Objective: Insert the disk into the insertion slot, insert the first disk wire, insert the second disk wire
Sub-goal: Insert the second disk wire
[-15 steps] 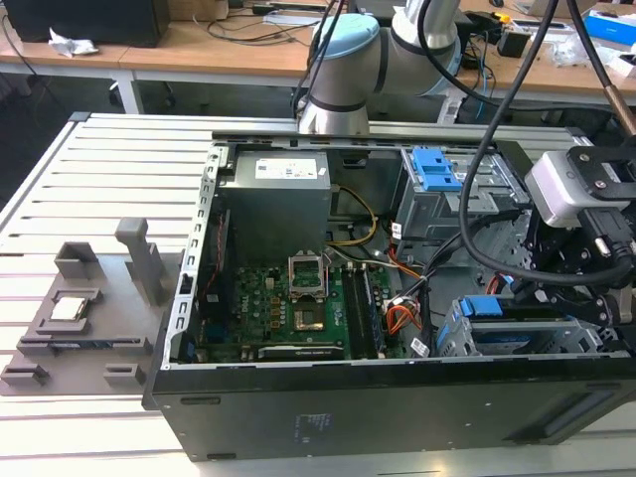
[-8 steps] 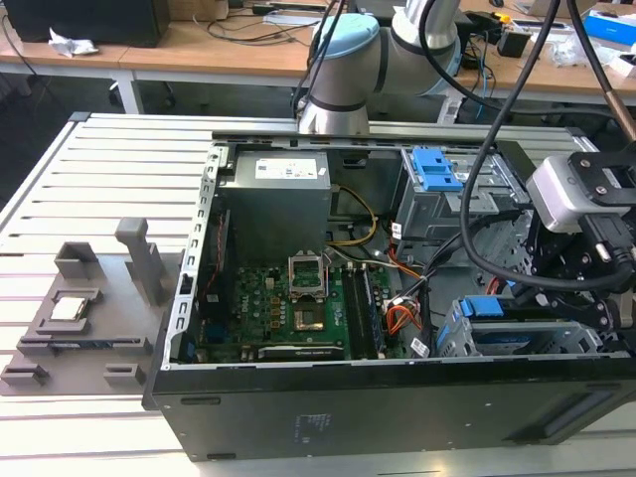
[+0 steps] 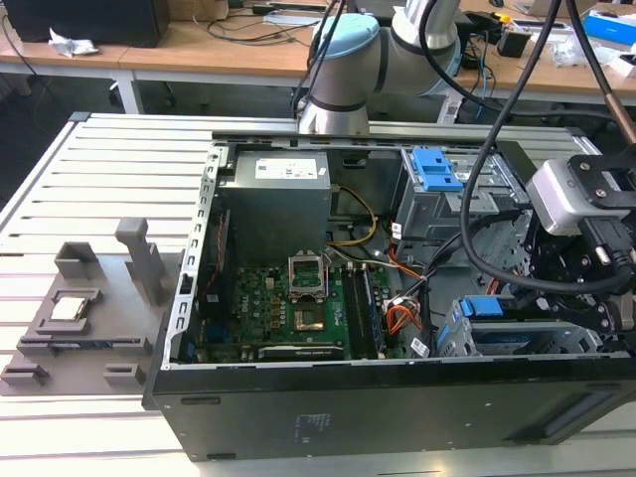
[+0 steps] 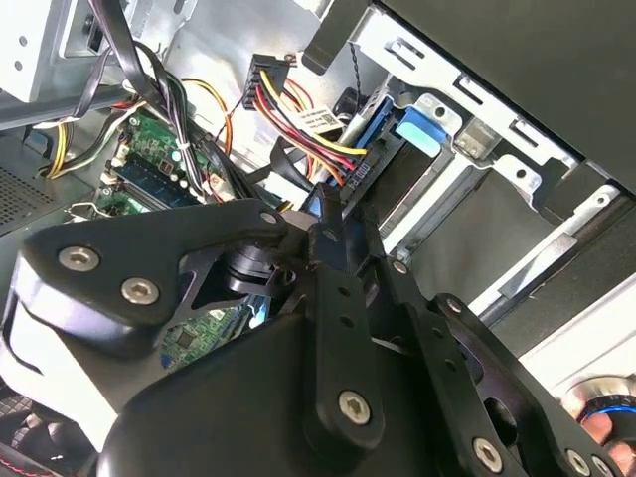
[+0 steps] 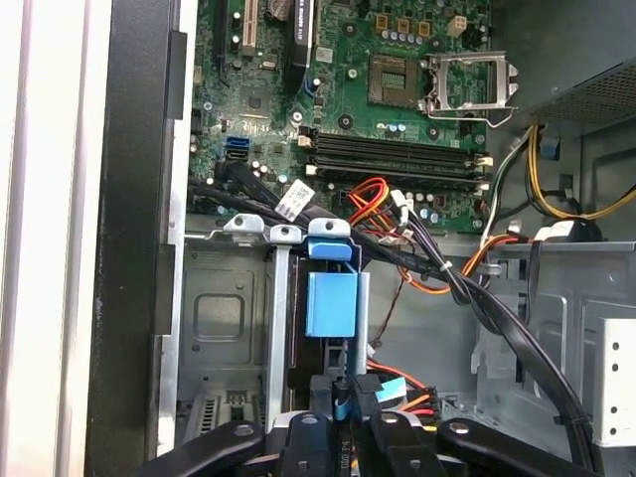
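Note:
The disk sits inside the insertion slot (image 3: 527, 338), a grey metal bay (image 5: 224, 318) at the case's corner on the exterior view's right. Its bright blue carrier (image 3: 479, 306) (image 5: 331, 303) (image 4: 417, 129) shows at the bay's mouth. A bundle of red, yellow and black wires (image 4: 298, 119) ends in a black plug (image 4: 350, 174) at the disk's end. My gripper (image 3: 581, 298) hangs right over that end, its black fingers close together on a small blue wire connector (image 5: 343, 396) (image 4: 323, 204). A blue flat wire (image 4: 376, 139) runs beside it.
The open black case (image 3: 298, 417) lies on a slotted table. Inside are the green motherboard (image 3: 288, 308), the grey power supply (image 3: 273, 204) and a taller grey cage with a blue latch (image 3: 437, 169). Loose black cables (image 5: 497, 318) cross above the bay. Grey fixtures (image 3: 89, 298) stand on the exterior view's left.

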{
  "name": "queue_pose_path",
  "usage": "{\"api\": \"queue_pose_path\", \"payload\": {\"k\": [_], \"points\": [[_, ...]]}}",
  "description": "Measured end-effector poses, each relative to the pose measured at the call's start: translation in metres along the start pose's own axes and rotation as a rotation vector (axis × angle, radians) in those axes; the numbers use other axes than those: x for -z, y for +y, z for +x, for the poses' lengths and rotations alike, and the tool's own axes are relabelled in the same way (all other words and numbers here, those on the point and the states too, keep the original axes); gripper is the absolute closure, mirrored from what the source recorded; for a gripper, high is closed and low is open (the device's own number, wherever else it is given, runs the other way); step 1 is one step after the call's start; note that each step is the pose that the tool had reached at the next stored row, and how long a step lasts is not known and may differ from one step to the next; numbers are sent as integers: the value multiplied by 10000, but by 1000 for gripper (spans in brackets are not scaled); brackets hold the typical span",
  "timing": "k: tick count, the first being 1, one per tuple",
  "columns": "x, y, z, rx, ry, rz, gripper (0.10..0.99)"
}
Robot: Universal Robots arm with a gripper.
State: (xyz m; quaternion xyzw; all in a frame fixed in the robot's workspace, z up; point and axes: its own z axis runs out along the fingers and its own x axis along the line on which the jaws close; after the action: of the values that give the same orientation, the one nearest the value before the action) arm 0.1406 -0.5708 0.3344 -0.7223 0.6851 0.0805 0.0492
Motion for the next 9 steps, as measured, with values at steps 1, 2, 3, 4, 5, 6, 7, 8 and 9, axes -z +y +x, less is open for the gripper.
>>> {"api": "queue_pose_path", "payload": {"k": [1,2,3,4,5,6,7,8,9], "points": [[32,1,-6,0,-1,0,871],[75,3,-14,-2,10,0,871],[142,6,-27,-3,49,-3,871],[193,8,-38,-6,100,-5,871],[270,11,-65,-13,236,-11,871],[323,12,-96,-21,395,-19,871],[356,12,-129,-30,594,-29,890],[375,11,-172,-48,949,-46,980],[381,10,-198,-58,1157,-56,980]]}}
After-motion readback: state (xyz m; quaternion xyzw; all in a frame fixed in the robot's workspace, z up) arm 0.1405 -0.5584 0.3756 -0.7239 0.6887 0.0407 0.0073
